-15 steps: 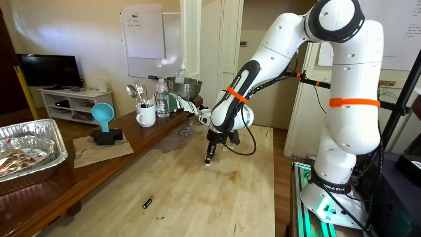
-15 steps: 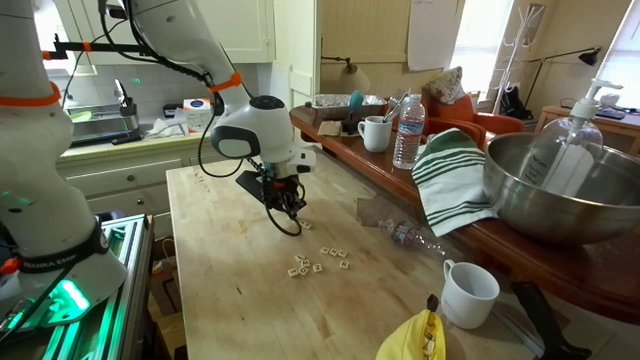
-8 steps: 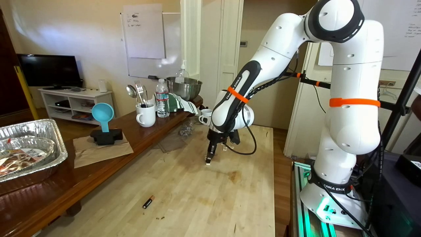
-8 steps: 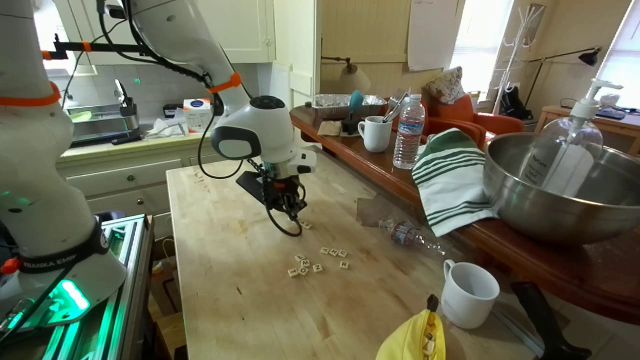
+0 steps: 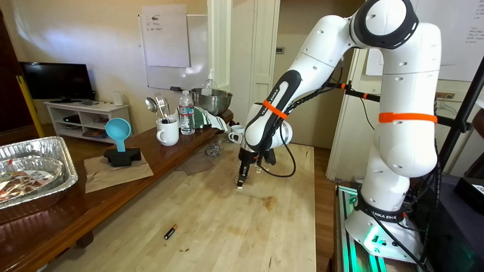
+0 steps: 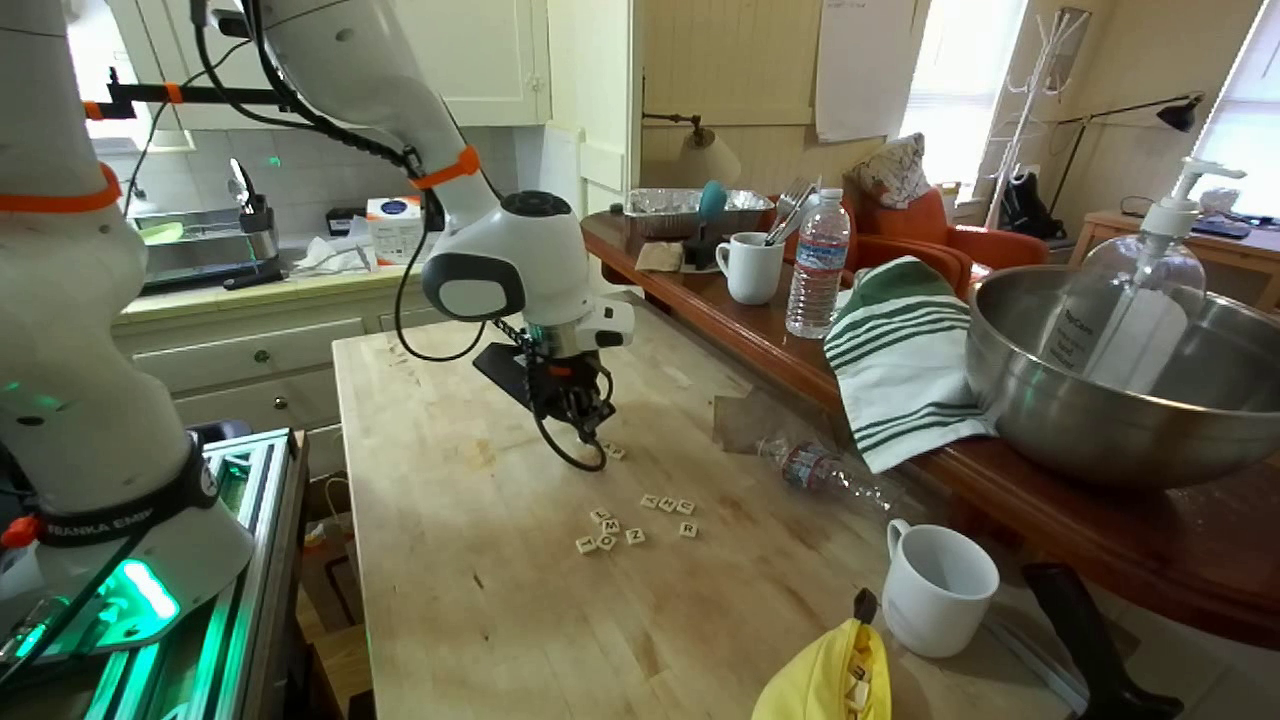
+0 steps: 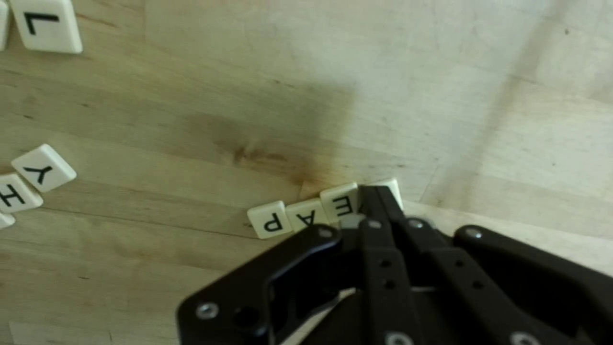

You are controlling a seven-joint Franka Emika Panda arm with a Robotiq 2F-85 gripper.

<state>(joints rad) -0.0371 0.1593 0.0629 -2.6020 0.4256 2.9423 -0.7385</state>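
Gripper (image 7: 378,199): fingers drawn together, narrow, tips pointing down at the wooden tabletop (image 5: 211,241). Right under the tips in the wrist view, a white tile (image 7: 394,191), mostly covered by the fingers, its letter hidden. Whether the tips press on it or sit just above it is hard to judge from these angles.

Beside that tile, running left in the wrist view: E tile (image 7: 339,203), then A tile (image 7: 299,211), then P tile (image 7: 271,213). Slightly slanted row, lying flat, neighbours touching or nearly so, letters inverted to the camera.

Farther out, at the left edge of the wrist view: Y tile (image 7: 50,165) and H tile (image 7: 26,199), close together. L tile (image 7: 52,38) toward the upper corner, well apart from the row.

Outer ground, in an exterior view: R tile (image 6: 688,530) and Z tile (image 6: 636,537) among a loose scatter; clear bottle (image 6: 815,470) on its side; white mug (image 6: 935,610) upright, yellow pouch (image 6: 805,685) near it. Battery (image 5: 170,232) well apart from the gripper.
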